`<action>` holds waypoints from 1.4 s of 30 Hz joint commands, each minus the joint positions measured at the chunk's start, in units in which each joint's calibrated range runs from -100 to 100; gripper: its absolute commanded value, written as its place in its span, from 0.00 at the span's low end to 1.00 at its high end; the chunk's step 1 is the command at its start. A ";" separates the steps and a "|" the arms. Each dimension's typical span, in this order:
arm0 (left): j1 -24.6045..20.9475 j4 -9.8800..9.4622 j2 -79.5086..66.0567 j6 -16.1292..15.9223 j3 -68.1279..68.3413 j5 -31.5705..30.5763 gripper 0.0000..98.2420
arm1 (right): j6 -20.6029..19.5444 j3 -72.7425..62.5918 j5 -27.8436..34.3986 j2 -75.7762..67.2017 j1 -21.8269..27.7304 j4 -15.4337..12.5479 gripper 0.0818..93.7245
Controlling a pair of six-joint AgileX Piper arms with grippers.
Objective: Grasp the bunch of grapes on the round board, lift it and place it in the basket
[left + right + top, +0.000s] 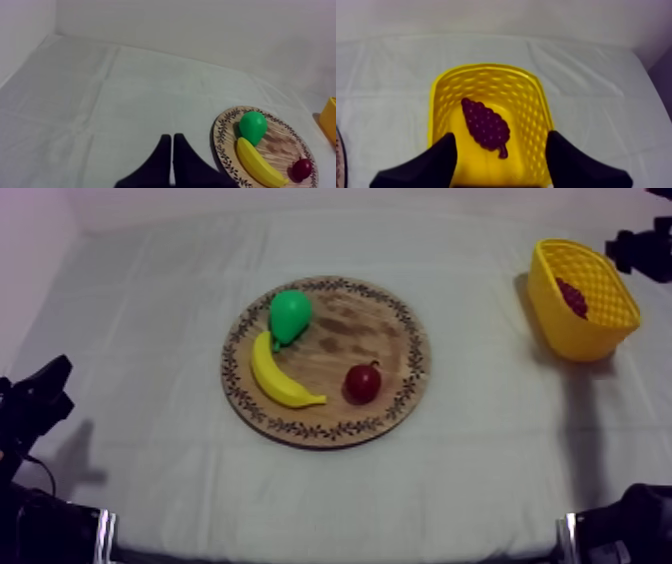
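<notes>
The grapes [485, 126] lay inside the yellow basket [486, 67] at the far right of the worktop, off the board [340, 338]. My right jaws hung open and empty above them, so I judged the release done. My left jaws rested closed, near left, unneeded.

basket [560, 316]: yellow, rows of little holes
grapes [485, 125]: dark purple-red, bumpy
board [392, 338]: brown wood, dark leafy pattern round the rim
pear [289, 314]: green
banana [275, 378]: yellow
small red fruit [362, 382]: dark red
counter cloth [150, 388]: grey-white
</notes>
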 commanded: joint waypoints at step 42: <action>-0.02 0.01 0.00 0.01 -0.02 0.00 0.00 | 12.28 41.66 23.08 -67.22 -5.42 -17.45 0.01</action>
